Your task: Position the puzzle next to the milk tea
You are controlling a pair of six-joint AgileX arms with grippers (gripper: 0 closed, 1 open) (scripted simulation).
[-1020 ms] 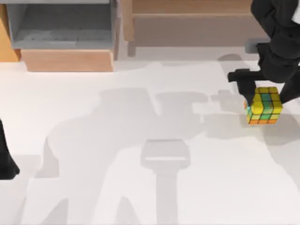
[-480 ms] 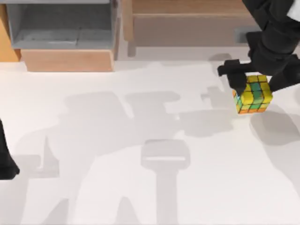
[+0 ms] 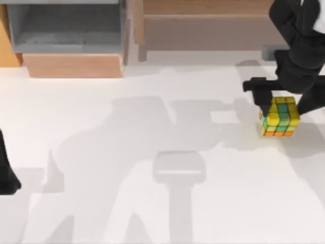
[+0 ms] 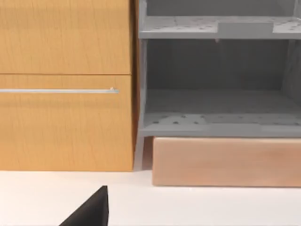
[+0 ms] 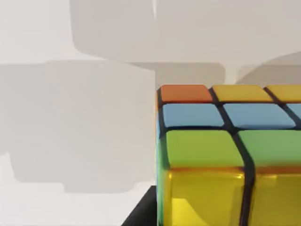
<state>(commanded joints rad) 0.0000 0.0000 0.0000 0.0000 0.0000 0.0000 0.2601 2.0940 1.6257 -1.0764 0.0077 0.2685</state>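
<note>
Our right gripper (image 3: 278, 105) is closed around the puzzle (image 3: 279, 116), with one dark finger (image 3: 264, 99) on the cube's left side and the other on its right side. We are holding the puzzle over the white table (image 3: 152, 203), on the table's right side, well to the right of the wooden box (image 3: 73, 65). The puzzle's top is mostly yellow with green and teal squares, and its front row is orange. A soft shadow lies on the table right by the cube, and we cannot tell if the cube touches the table or hangs just above it. In our right wrist view the puzzle (image 5: 230, 160) is very close, with orange, yellow, blue and green squares and dark lines between them. Our left arm (image 3: 6, 173) is parked at the table's left edge, below the wooden box and far from the puzzle; we cannot tell how its gripper is set. Just behind the wooden box stands a grey shelf (image 4: 216, 80), and an orange wood cabinet (image 4: 66, 84) stands next to the shelf.
</note>
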